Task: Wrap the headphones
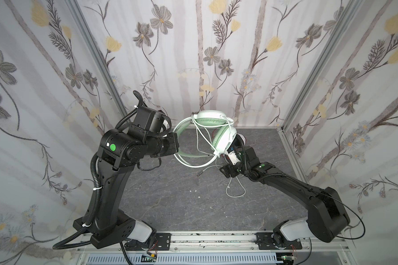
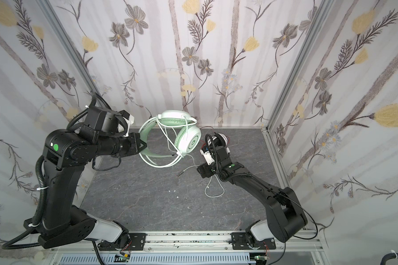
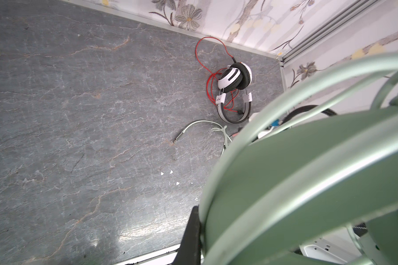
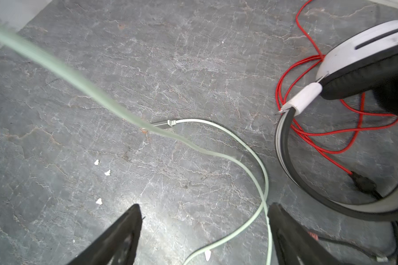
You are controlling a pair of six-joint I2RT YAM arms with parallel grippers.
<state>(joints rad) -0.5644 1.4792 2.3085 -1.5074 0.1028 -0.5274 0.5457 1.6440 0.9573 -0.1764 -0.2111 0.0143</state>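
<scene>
At far centre, our left gripper (image 2: 143, 145) clamps the mint-green headset (image 2: 189, 140) aloft by its headband (image 3: 308, 172). Its cord (image 4: 239, 142) lies slack on the table (image 1: 170, 202) between our right gripper's (image 4: 205, 213) spread, empty jaws, nearest that arm.

**Veined grey table with a headset, cords and flecks**

The dark grey table (image 1: 170, 206) carries a white-and-black headset (image 3: 233, 78), lying on its side just beside the right gripper (image 4: 205, 206). Its red cord (image 3: 199, 52) is tangled through and around it. A pale green cord (image 4: 266, 183) loops over the table under that gripper, its plug (image 4: 161, 124) ahead. Small white flecks (image 4: 97, 162) lie nearby.
</scene>
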